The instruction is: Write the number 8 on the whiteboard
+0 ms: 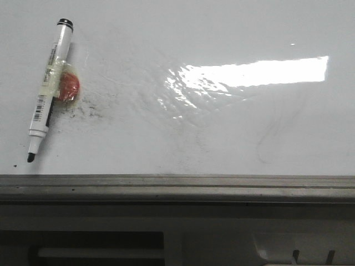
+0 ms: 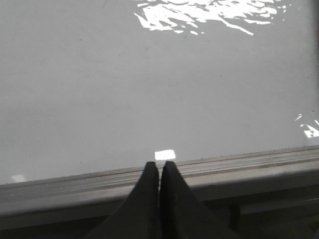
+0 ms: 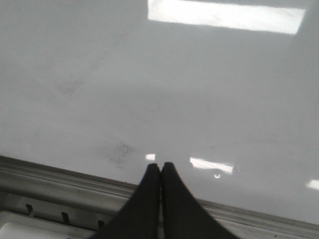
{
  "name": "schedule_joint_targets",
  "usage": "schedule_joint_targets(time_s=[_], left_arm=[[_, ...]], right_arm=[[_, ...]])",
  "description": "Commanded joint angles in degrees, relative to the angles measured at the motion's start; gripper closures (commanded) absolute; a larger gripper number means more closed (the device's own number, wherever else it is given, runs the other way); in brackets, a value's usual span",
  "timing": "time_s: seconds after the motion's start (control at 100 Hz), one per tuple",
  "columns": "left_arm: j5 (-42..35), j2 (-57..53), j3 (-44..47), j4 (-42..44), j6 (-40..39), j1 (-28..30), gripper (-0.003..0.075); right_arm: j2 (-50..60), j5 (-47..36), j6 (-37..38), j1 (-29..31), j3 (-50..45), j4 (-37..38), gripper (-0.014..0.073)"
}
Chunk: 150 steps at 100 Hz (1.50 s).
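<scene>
In the front view I saw the large glossy white whiteboard (image 1: 183,127) with a bright rectangular glare (image 1: 255,72) and a grey metal rail (image 1: 177,187) along its near edge. A white-barrelled black-tipped marker (image 1: 49,91) lay uncapped on the board's left part, tip toward the rail, with a red-orange lump (image 1: 69,87) taped to its barrel. Grey speckled smudges (image 1: 91,108) sat just beside it. I could find no number 8 anywhere; only a faint curved grey trace (image 1: 269,141) showed at the right. Neither arm appeared here.

In the left wrist view, the left gripper (image 2: 160,169) hung over the rail with its black fingers (image 2: 149,199) pressed together, holding nothing.

In the right wrist view, the right gripper (image 3: 160,170) was likewise closed and empty near the rail, a speckled patch (image 3: 115,152) on the board beside it.

I judged the step was fetching the marker. The left arm sat nearer, so I would spread its fingers, come down across the barrel, avoid the taped lump if possible, and grip firmly enough that the tip would not pivot while writing.
</scene>
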<state>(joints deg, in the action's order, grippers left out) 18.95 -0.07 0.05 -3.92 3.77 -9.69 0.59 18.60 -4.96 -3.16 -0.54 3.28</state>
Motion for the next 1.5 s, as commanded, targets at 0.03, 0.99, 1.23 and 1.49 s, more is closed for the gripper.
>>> schedule_joint_targets(time_s=[0.03,0.99,1.23,1.49], left_arm=[[-3.0,-1.8,1.9,0.0,-0.7,0.1,0.0741],[-3.1,-1.8,1.9,-0.7,-0.7,0.1,0.0741],[-7.8,-1.8,1.9,-10.8,-0.7,0.1,0.0741],[-15.6,-1.8,1.9,-36.8,-0.7,0.1,0.0741]], right_arm=[[1.2,-1.2,0.0,0.3,-0.8,0.5,0.0658],[1.2,-1.6,0.0,0.3,-0.8,4.0,0.0658],[1.2,-19.3,0.0,0.3,-0.8,7.7,0.0658],[1.2,-33.0,2.1,0.3,-0.8,6.1,0.0658]])
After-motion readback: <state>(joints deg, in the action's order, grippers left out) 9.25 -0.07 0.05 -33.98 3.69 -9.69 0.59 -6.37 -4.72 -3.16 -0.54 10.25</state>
